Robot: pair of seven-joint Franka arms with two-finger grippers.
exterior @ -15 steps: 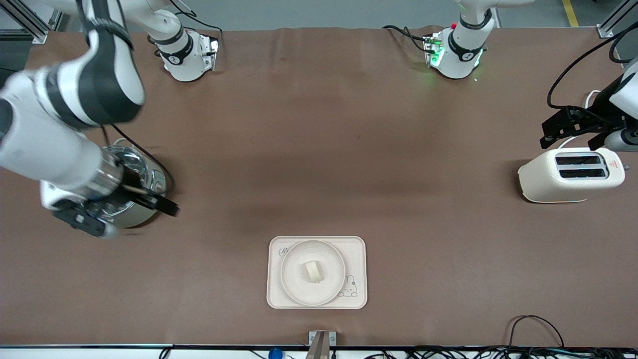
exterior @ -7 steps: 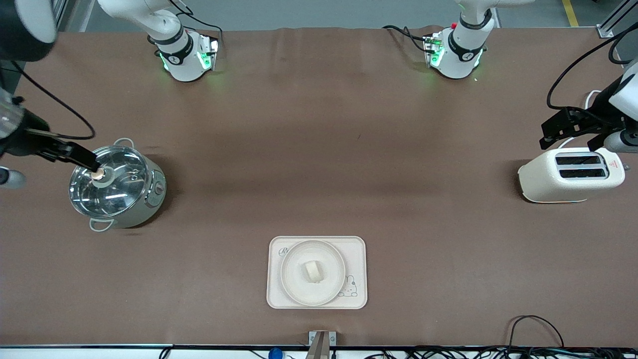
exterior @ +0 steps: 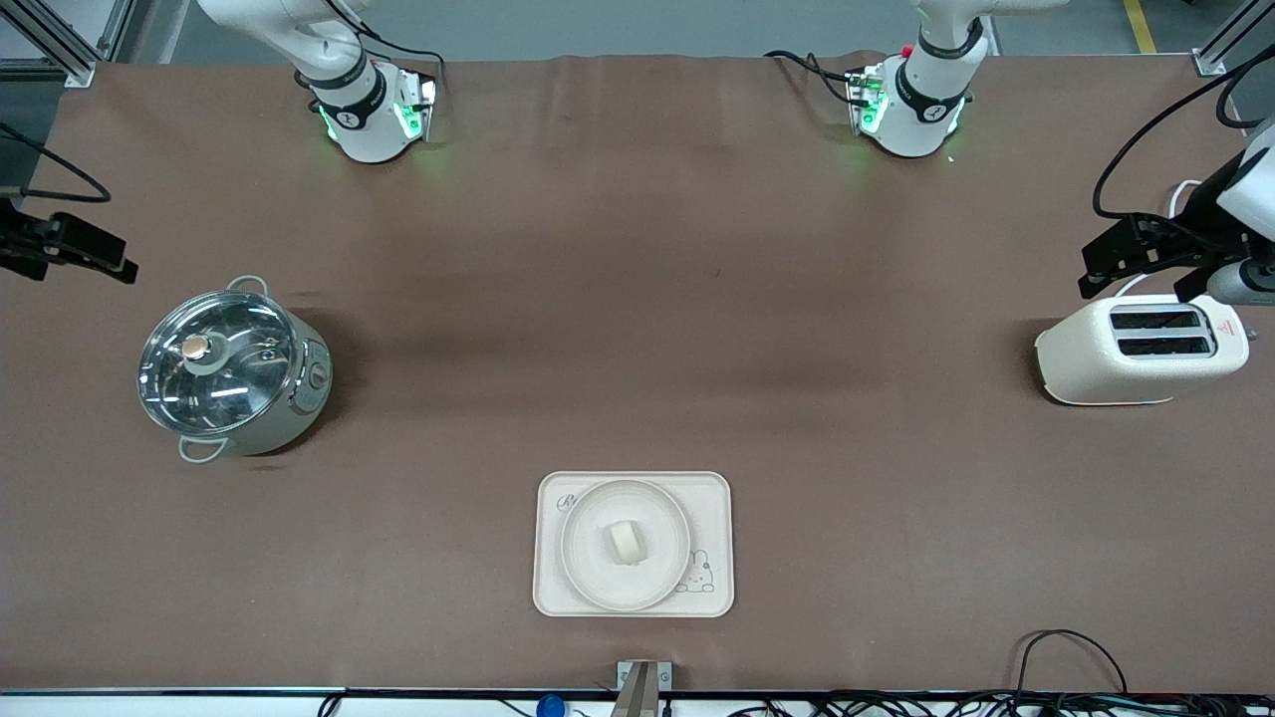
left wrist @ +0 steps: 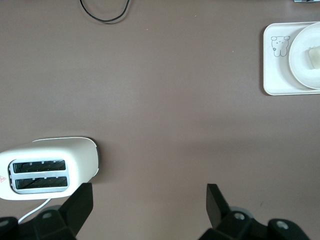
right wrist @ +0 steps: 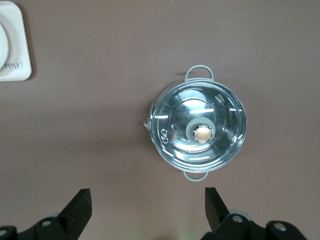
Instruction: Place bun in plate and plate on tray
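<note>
The bun (exterior: 625, 543), a small cream-white lump of dull, dough-like surface, lies in the middle of the plate (exterior: 588, 578), its long axis running slantwise from the robots' side toward the front camera and the left arm's end of the table. The round, shallow cream-beige plate sits on the rounded-corner rectangular tray (exterior: 712, 498), covering most of it and leaving the bunny drawing and part of the lettering uncovered. The tray's long sides run parallel to the table edge nearest the front camera, and it rests near that edge on the brown matte table cover (exterior: 637, 299). A pale grey-green pot (exterior: 234, 370) with a glass lid and knob stands toward the right arm's end; a cream two-slot toaster (exterior: 1141, 349) stands toward the left arm's end. The right gripper (exterior: 70, 249) hangs at the table's edge past the pot, its fingers not readable here; the left gripper (exterior: 1146, 254) hovers well above the table, to one side of the toaster.

In the left wrist view, the left gripper (left wrist: 147, 202) shows its black fingers spread wide over bare cover, holding nothing, with the toaster (left wrist: 47, 167) beside one finger and the tray (left wrist: 277, 60), plate (left wrist: 300, 65) and bun (left wrist: 314, 56) well apart.

In the right wrist view, the right gripper (right wrist: 147, 205) likewise has fingers parted and empty, above the cover near the pot (right wrist: 199, 131); a corner of the tray (right wrist: 15, 50) shows at the edge.
</note>
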